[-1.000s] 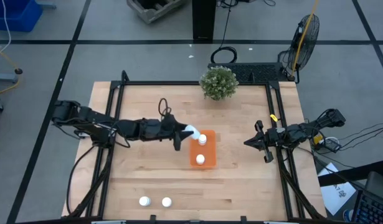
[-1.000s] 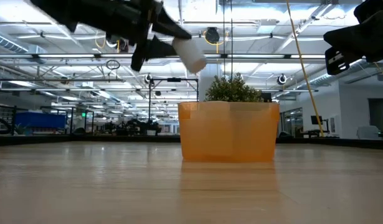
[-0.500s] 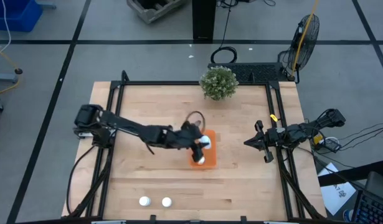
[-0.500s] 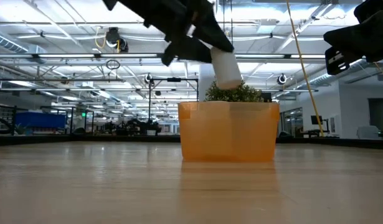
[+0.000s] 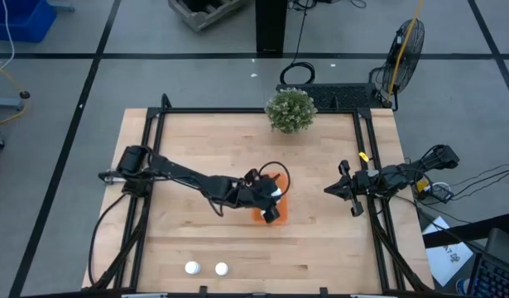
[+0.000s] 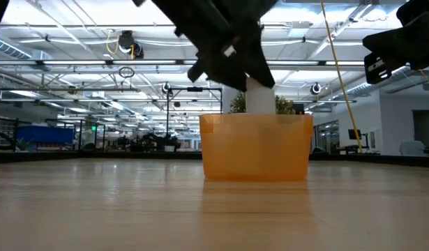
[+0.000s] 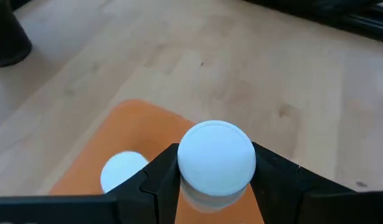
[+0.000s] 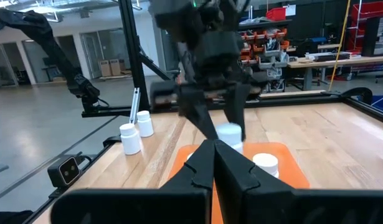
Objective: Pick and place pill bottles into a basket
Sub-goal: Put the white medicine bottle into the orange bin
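My left gripper (image 5: pixel 272 199) is over the orange tray (image 5: pixel 257 214), shut on a white pill bottle (image 7: pixel 216 155). In the low view the bottle (image 6: pixel 260 94) stands upright, with its lower end behind the tray's wall (image 6: pixel 256 150). Two other bottles stand in the tray. Two bottles (image 5: pixel 192 267) (image 5: pixel 221 268) stand on the table near its front edge. My right gripper (image 5: pixel 328 189) waits at the table's right side, shut and empty. My left gripper pinches the bottle's sides (image 7: pixel 203 190) just under the cap, between its two fingers (image 7: pixel 160 180). The fingers come from above, slanting down. The bottle hangs upright, its base inside the tray; whether it rests on the tray's floor is hidden by the wall.
A round green potted plant (image 5: pixel 290 109) stands at the table's far edge. A black frame (image 5: pixel 155 124) runs along the table's sides. Bare wood lies left of and in front of the tray.
My left gripper has carried the bottle toward the table's right and near edges, over the tray, and has gone down. The bottle has turned from tilted to upright, and its lower end has sunk below the tray's rim.
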